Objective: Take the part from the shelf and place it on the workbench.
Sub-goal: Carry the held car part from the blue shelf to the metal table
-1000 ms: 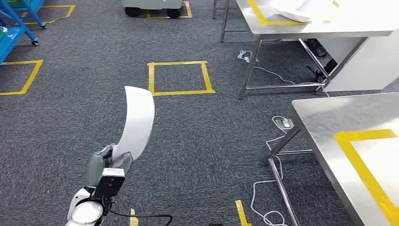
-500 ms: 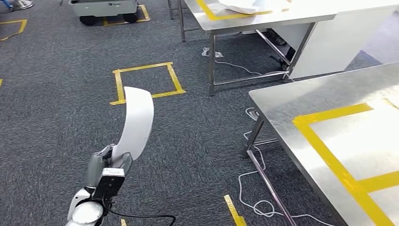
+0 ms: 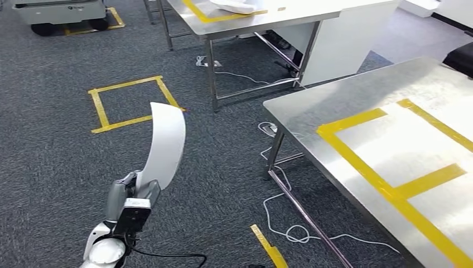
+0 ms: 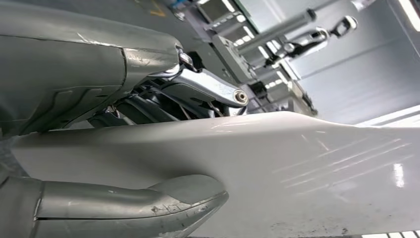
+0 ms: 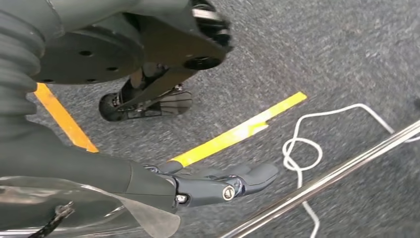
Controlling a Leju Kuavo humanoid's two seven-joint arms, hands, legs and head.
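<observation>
Left hand (image 3: 131, 195) grips the part (image 3: 163, 146) by its lower end; the part is a curved white panel standing upright over the carpet (image 3: 50, 162), at about 7 o'clock in the head view. In the left wrist view the thumb (image 4: 124, 208) and fingers (image 4: 198, 89) clamp the panel from both sides. Right hand (image 5: 218, 183) hangs low above the floor, fingers extended and close together, holding nothing. Workbench (image 3: 312, 103) with yellow tape (image 3: 357, 162) sits at 3 o'clock, well apart from the part. Second table (image 3: 279, 17) at 12 o'clock, white cable (image 3: 279, 215) under the bench edge.
</observation>
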